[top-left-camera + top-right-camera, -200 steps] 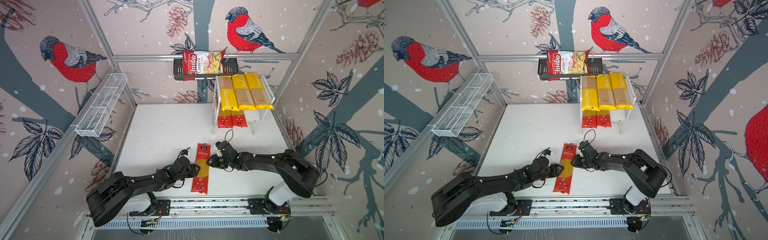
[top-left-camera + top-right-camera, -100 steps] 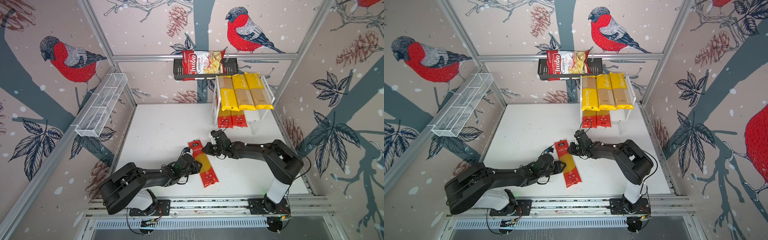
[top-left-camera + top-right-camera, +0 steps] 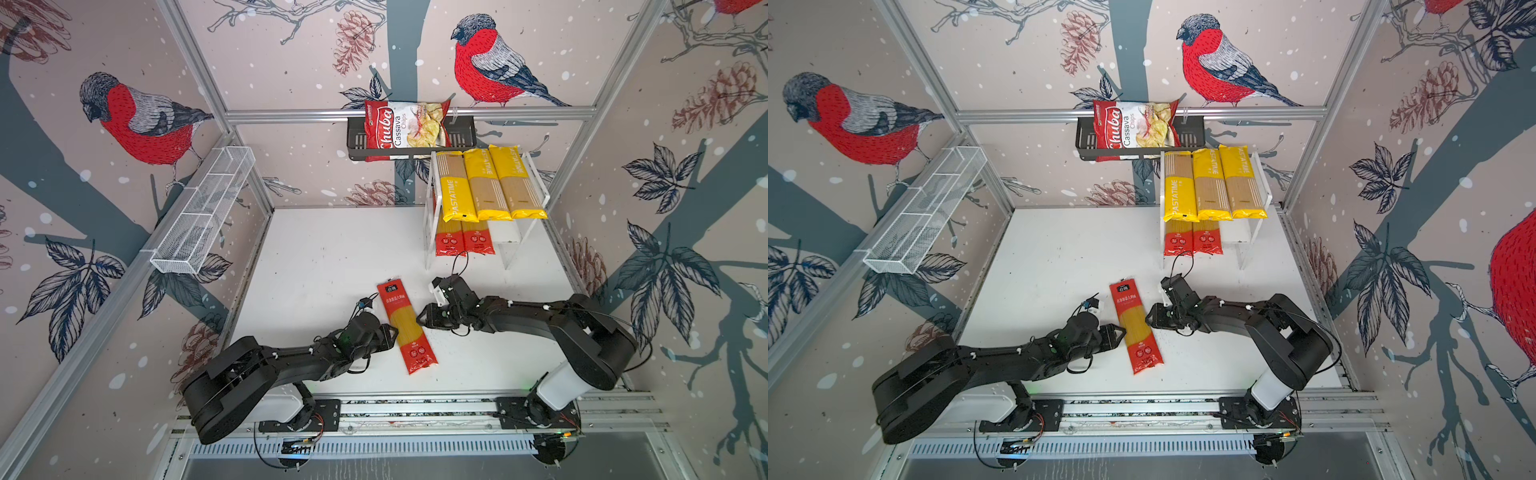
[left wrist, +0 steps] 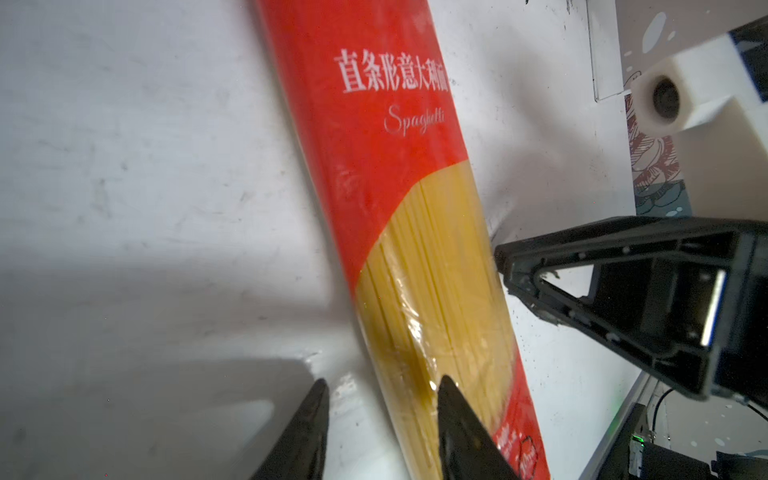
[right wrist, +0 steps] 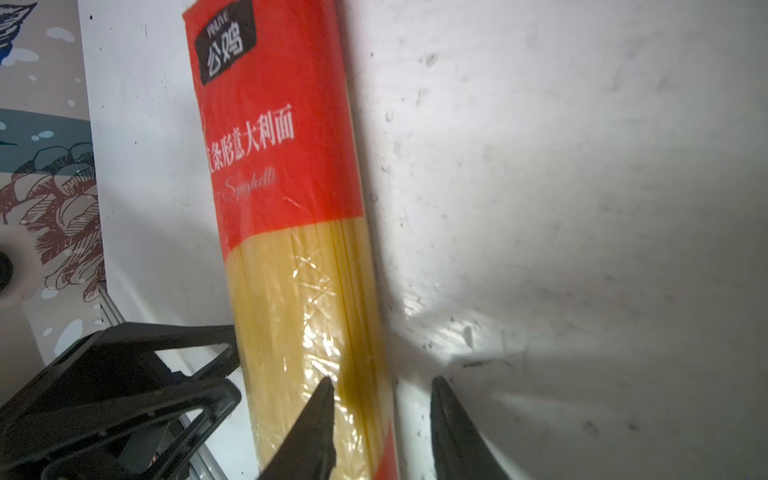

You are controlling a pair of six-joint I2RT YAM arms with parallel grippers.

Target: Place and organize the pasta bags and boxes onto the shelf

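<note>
White tabletop point(image 3: 324, 257): red, clear-middled flat spaghetti pack point(image 3: 405, 324) lies loose, long axis 11-to-5 in both top views. L gripper point(image 3: 395, 331) at its 9 o'clock, R gripper point(image 3: 419, 318) at 3, tips at its edges. Both jaws part-open, holding nothing. At pack's 1 o'clock: white two-tier rack point(image 3: 503, 232).

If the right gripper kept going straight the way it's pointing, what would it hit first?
The red spaghetti pack, at its clear middle. The right gripper already has its tips at the pack's long edge, though I can't tell whether they touch it.
</note>
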